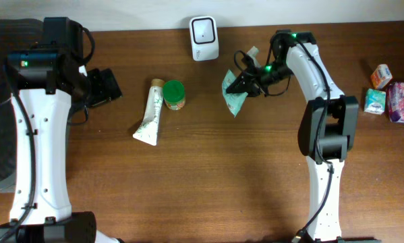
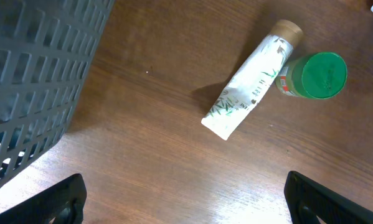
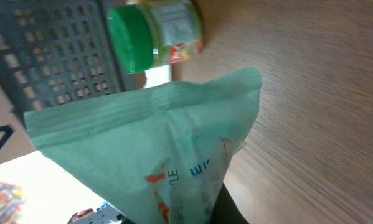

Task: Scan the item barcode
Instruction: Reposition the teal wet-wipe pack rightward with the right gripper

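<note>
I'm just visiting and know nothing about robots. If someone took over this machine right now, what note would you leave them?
Left gripper: open, empty, near the grey basket.
Right gripper: shut on the green pouch, a little way from the white scanner.
Table: white tube and green-lidded jar lie side by side; small packets at the far right.
Done: pouch gripped.
Left: show its barcode to the scanner; the other items probably follow.

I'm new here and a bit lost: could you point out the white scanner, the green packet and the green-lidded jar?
white scanner (image 1: 204,30), overhead view, on its dark front window.
green packet (image 1: 233,101), overhead view, on its lower body.
green-lidded jar (image 2: 323,74), left wrist view, on the lid's top.
</note>
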Controlling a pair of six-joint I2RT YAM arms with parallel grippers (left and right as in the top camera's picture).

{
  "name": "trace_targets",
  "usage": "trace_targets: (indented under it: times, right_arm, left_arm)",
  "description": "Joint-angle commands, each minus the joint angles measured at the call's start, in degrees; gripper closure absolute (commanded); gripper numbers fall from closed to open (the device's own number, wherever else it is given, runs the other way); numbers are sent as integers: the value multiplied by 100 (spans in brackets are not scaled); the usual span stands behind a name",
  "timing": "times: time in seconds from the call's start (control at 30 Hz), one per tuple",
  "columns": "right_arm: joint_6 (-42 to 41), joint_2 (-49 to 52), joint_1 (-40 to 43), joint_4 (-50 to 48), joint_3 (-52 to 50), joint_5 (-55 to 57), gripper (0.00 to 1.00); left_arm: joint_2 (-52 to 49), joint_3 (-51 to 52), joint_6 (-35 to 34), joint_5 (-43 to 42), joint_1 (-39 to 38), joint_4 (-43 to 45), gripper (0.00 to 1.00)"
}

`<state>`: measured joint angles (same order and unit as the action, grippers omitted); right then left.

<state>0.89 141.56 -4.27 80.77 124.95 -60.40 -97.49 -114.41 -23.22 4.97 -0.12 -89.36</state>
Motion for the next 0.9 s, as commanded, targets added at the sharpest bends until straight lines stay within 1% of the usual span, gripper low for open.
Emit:
trace_targets:
  times: [0.0, 0.03, 0.13, 0.2, 0.23, 0.27, 0.33, 0.37, 0.4, 0.43, 0.5, 0.57, 0.6, 0.63, 0.67, 0.77, 0.8, 0.83, 0.87]
  right_arm:
    - [229, -127, -76, -232, -577, -483, 92]
    - [229, -127, -92, -487, -1016, -490, 91]
    - [17, -127, -61, -1016, -1690, -205, 83]
    - [-560, -127, -4, -1165, -1827, 953, 79]
    - [-828, -138, 61, -1132, -1775, 1679, 74]
    - [-857, -140, 114, -1038, -1685, 2044, 66]
    - [-846, -140, 304, -444, -1119, 2712, 50]
    - [-841, -140, 361, -195, -855, 2966, 45]
    - [-734, -140, 402, 151, -448, 3272, 41]
    - [-715, -140, 424, 415, -109, 3571, 41]
    - [-710, -140, 424, 1012, 658, 4140, 34]
    - [-533, -140, 352, 1482, 1106, 4229, 33]
    - [-452, -140, 306, 1550, 1110, 4247, 33]
    - [-411, -136, 245, 1587, 1093, 4323, 30]
    - [-411, -133, 175, 1534, 1036, 4465, 25]
    - [-415, -131, 9, 1178, 846, 4575, 17]
    - [-422, -129, 4, 1064, 728, 4511, 17]
    - [-420, -129, 13, 981, 588, 4413, 25]
    - [-420, -127, 9, 890, 411, 4297, 38]
  left_arm:
    - [103, -2, -31, 46, 42, -7, 1]
    - [103, -2, -31, 46, 42, -7, 1]
    - [103, -2, -31, 46, 42, -7, 1]
    - [103, -2, -31, 46, 42, -7, 1]
    - [103, -2, -31, 46, 42, -7, 1]
    - [103, -2, -31, 46, 42, -7, 1]
    - [103, -2, -31, 46, 42, -7, 1]
    - [103, -2, -31, 46, 42, -7, 1]
    - [103, -2, -31, 46, 42, -4, 1]
    - [103, -2, -31, 46, 42, -7, 1]
    - [103, -2, -33, 46, 42, -7, 1]
    - [103, -2, -31, 46, 42, -7, 1]
    - [103, -2, -31, 46, 42, -4, 1]
    - [103, -2, -31, 46, 42, -4, 1]
    - [103, -2, -31, 46, 42, -7, 1]
    - [103, -2, -31, 46, 42, -7, 1]
    - [103, -2, -31, 46, 42, -7, 1]
    - [103, -2, -31, 46, 42, -7, 1]
    - [103, -2, -31, 46, 42, -4, 1]
